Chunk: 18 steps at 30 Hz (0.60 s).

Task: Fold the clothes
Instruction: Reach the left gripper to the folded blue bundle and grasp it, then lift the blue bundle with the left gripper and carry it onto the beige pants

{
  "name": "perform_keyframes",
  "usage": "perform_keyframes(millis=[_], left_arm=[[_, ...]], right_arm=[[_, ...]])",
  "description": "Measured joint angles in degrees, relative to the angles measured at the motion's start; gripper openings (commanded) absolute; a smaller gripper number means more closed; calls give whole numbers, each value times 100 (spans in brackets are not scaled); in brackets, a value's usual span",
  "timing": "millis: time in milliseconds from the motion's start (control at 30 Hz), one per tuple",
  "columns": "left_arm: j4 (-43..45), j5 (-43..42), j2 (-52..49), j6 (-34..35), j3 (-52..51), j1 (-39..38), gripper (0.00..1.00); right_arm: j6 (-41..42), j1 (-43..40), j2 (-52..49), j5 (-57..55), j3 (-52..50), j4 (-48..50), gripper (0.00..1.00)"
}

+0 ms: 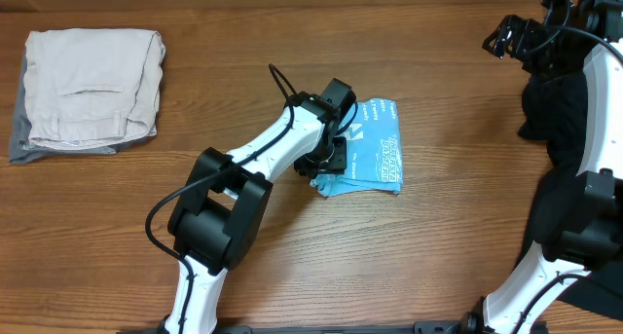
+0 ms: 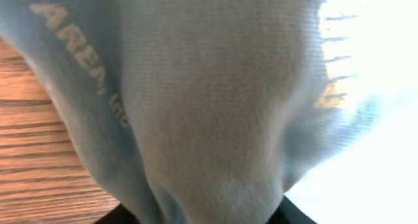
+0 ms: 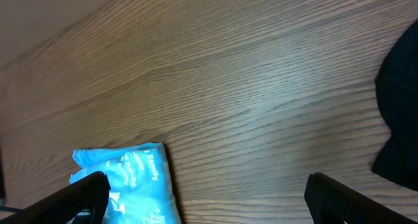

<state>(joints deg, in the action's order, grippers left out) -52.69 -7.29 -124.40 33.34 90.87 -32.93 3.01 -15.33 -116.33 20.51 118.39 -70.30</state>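
Observation:
The light blue T-shirt (image 1: 375,149) lies folded into a small bundle at the middle of the table, its white lettering facing up. My left gripper (image 1: 326,157) is down on the shirt's left edge. In the left wrist view the light blue cloth (image 2: 209,100) fills the frame and bunches down between the dark jaws, and the gripper is closing on it. My right gripper (image 1: 506,37) is raised at the far right, away from the shirt. Its fingers are wide open and empty in the right wrist view (image 3: 209,204), where a corner of the shirt (image 3: 130,175) shows at lower left.
A folded beige garment (image 1: 92,86) lies on a grey one at the far left. A black cloth (image 1: 550,110) lies heaped at the right edge near the right arm and also shows in the right wrist view (image 3: 401,119). Bare wood table (image 1: 448,246) surrounds the shirt.

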Motion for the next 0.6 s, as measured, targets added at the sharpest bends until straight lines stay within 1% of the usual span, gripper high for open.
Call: perform_keyframes(millis=[67, 167, 367, 467, 600], left_arm=[[2, -31, 0, -22, 0, 0, 27], [2, -70, 7, -114, 0, 0, 4], [-109, 83, 22, -435, 48, 2, 4], [-411, 490, 4, -625, 173, 20, 4], [-907, 1150, -129, -1034, 603, 133, 4]], right_arm=[[0, 0, 0, 0, 0, 0, 100], [0, 0, 0, 0, 0, 0, 100], [2, 0, 0, 0, 0, 0, 100], [0, 0, 0, 0, 0, 2, 100], [2, 0, 0, 0, 0, 4, 100]])
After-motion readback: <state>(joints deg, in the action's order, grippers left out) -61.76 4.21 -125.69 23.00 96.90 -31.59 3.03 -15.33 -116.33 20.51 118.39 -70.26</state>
